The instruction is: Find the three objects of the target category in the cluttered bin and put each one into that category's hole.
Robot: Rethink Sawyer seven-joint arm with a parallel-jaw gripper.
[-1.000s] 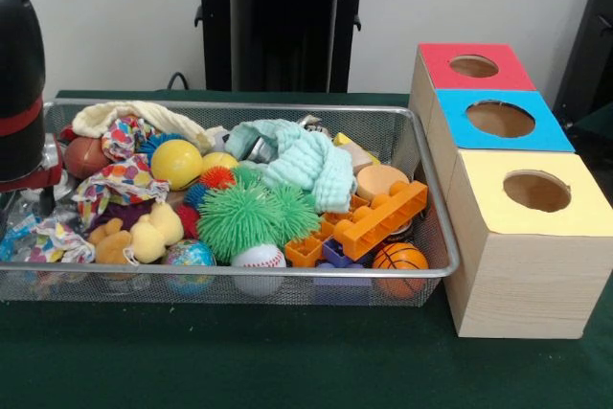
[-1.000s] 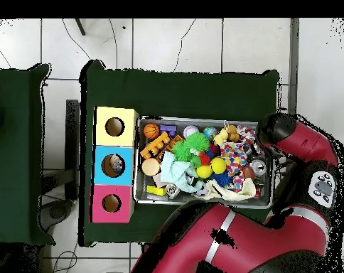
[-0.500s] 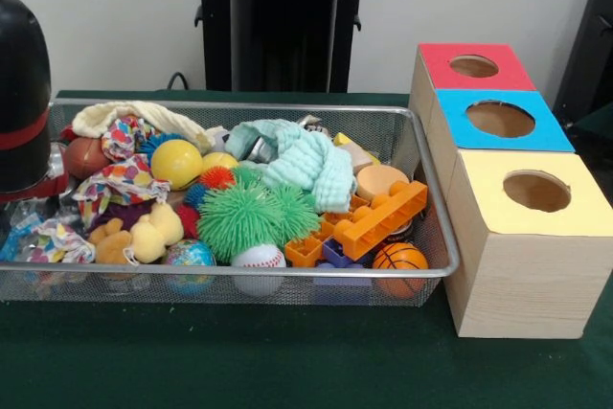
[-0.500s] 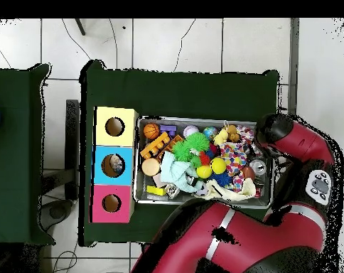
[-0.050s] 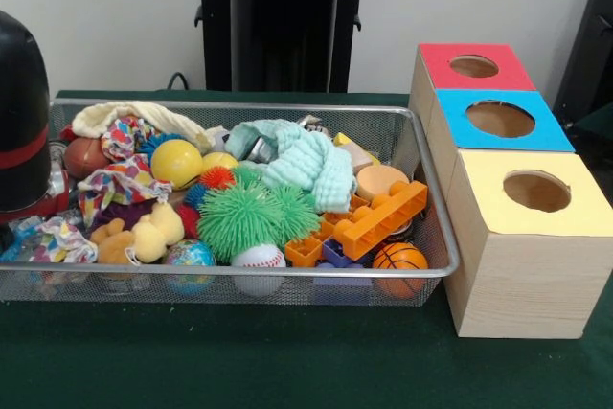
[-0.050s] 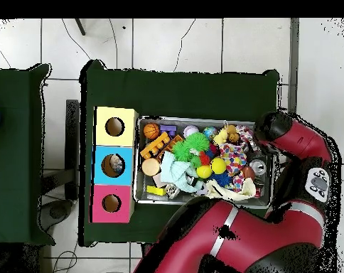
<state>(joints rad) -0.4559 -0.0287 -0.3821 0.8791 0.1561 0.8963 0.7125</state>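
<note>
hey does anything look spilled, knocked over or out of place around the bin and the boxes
Nothing stands out. The toys are heaped but all inside the wire bin, none on the green cloth. The red box, blue box and yellow box stand upright in a row.

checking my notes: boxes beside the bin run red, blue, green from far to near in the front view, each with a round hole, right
Not quite: the nearest box has a yellow top, not green. The front view shows red farthest, blue in the middle and yellow nearest, each with a round hole, beside the bin.
</note>
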